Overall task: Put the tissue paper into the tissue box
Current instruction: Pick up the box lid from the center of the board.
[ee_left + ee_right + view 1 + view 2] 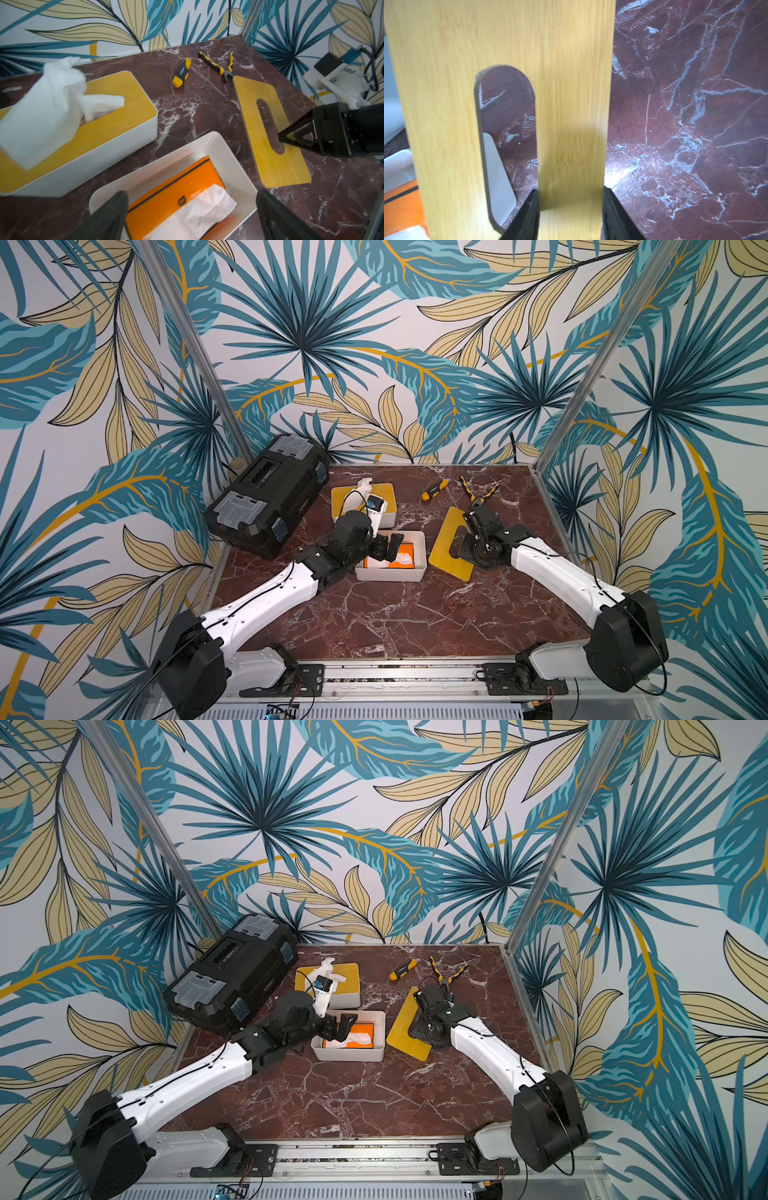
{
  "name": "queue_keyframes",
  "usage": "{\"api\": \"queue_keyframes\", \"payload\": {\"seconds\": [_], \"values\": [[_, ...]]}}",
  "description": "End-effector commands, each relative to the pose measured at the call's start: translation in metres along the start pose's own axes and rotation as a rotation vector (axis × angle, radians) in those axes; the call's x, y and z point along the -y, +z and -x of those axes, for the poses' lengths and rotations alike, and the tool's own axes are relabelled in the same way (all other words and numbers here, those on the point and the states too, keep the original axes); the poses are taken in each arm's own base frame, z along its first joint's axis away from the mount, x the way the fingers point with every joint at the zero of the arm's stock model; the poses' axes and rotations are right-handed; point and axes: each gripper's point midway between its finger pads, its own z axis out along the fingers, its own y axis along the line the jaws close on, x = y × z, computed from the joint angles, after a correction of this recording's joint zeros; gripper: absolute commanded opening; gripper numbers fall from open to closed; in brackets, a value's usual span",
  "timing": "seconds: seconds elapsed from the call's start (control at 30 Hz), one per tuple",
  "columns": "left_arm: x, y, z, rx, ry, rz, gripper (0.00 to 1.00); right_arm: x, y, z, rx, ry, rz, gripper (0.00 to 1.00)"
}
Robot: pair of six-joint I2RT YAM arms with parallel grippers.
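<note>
Orange tissue pack (166, 199) lies in the open tissue box (230, 160), loose sheet (199, 209) poking up.
Soft, light, crushable: press only its flat top. Left pincer (192, 197) hangs spread wide over the box; right pincer (570, 191) clamps the stiff bamboo lid (436, 83) beside its slot, just beside the box. Pliers (220, 66) lie beyond the box; robot-side surface (395, 614) offers room.

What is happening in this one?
The orange tissue pack already lies inside the open white box. The left end effector hangs wide open just above it, holding nothing. The right end effector is clamped on the wooden lid beside the box, gripping the strip between the lid's slot and its edge. The lid is not yet on the box. A second box, lidded and with a tissue sticking out, stands behind.
</note>
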Motion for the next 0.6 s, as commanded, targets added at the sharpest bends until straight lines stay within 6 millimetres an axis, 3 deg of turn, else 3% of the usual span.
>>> {"api": "queue_keyframes", "payload": {"seconds": [0.0,0.17,0.3,0.43,0.57], "values": [[0.038,0.01,0.041,0.007,-0.038,-0.201,1.0,0.009,-0.009,-0.013,-0.022,-0.043,0.01,0.24],[0.077,0.048,0.056,-0.117,-0.068,-0.401,1.0,0.01,-0.024,-0.017,-0.004,-0.056,0.074,0.23],[0.095,0.08,0.058,-0.219,-0.117,-0.502,1.0,0.009,-0.031,-0.021,0.007,-0.062,0.12,0.23],[0.104,0.108,0.049,-0.318,-0.146,-0.545,1.0,0.01,-0.035,-0.023,0.016,-0.062,0.148,0.23],[0.119,0.12,0.037,-0.397,-0.147,-0.597,0.97,0.009,-0.036,-0.026,0.015,-0.065,0.165,0.22]]}}
